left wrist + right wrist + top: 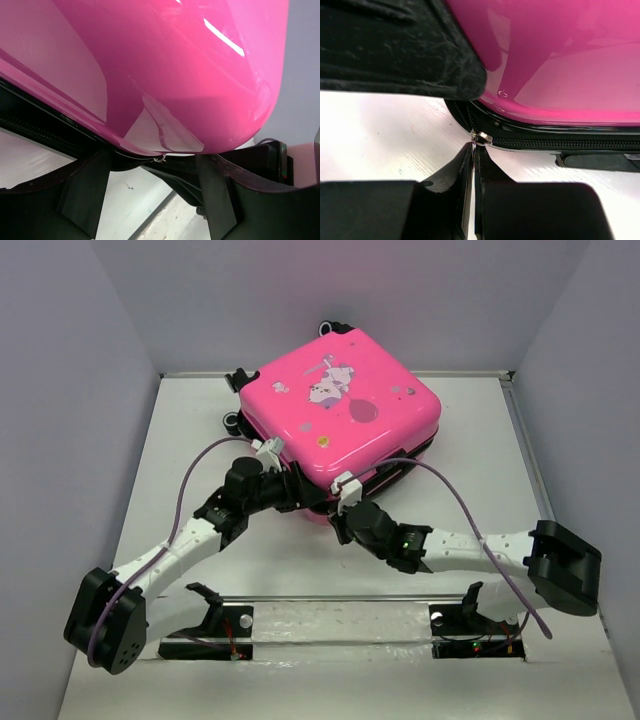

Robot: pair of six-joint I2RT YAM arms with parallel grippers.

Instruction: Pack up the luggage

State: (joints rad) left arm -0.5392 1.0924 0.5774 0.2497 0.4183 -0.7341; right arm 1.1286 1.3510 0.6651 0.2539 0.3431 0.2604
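The hot-pink luggage (345,410) lies flat on the white table, lid down, cartoon print up. Its black zipper trim runs along the near edge (560,143). My right gripper (338,525) is at the suitcase's near corner, shut on the small metal zipper pull (482,137); its fingertips (474,147) meet just below the slider. My left gripper (300,490) is at the near-left edge. In the left wrist view it is open (150,170), its fingers (85,185) straddling the black rim under the pink shell (190,65), holding nothing.
Black wheels (240,380) stick out at the suitcase's far-left side. Grey walls enclose the table on three sides. Purple cables (470,510) loop over both arms. Arm mounts (220,635) sit at the near edge. A black scuffed part (395,45) fills the right wrist view's upper left.
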